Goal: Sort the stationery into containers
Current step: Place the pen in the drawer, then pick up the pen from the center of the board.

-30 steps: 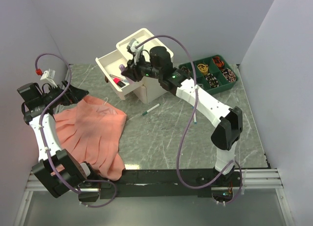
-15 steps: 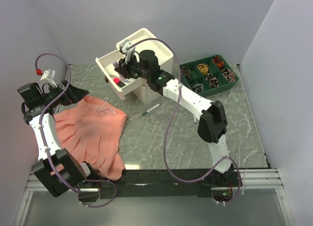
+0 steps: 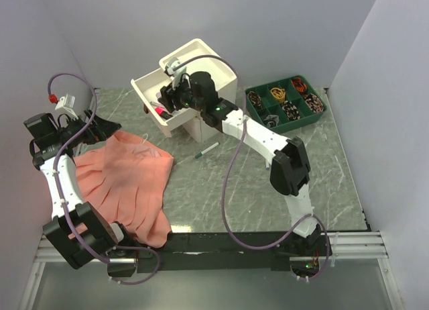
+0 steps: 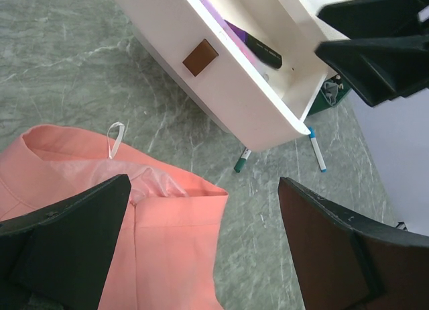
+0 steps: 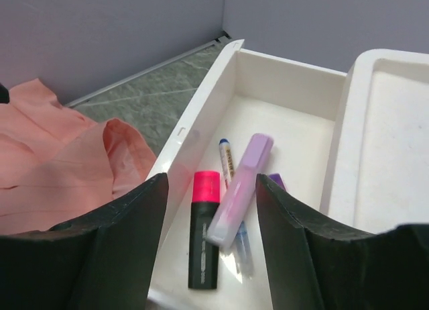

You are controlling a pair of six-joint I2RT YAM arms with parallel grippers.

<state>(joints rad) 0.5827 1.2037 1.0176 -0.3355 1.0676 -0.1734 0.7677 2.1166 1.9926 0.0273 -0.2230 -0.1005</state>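
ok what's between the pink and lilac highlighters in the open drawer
A thin blue-tipped pen, partly under the lilac highlighter; right wrist view.

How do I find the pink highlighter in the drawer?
Look at the cream-white cabinet at the back of the table, then into its open drawer. The pink highlighter lies nearest the front wall, beside a lilac highlighter. Only it has a bright pink cap on a black body.

A robot lab test cell — blank white walls [image 3: 268, 21] boxing a marbled tabletop [image 3: 221, 189].
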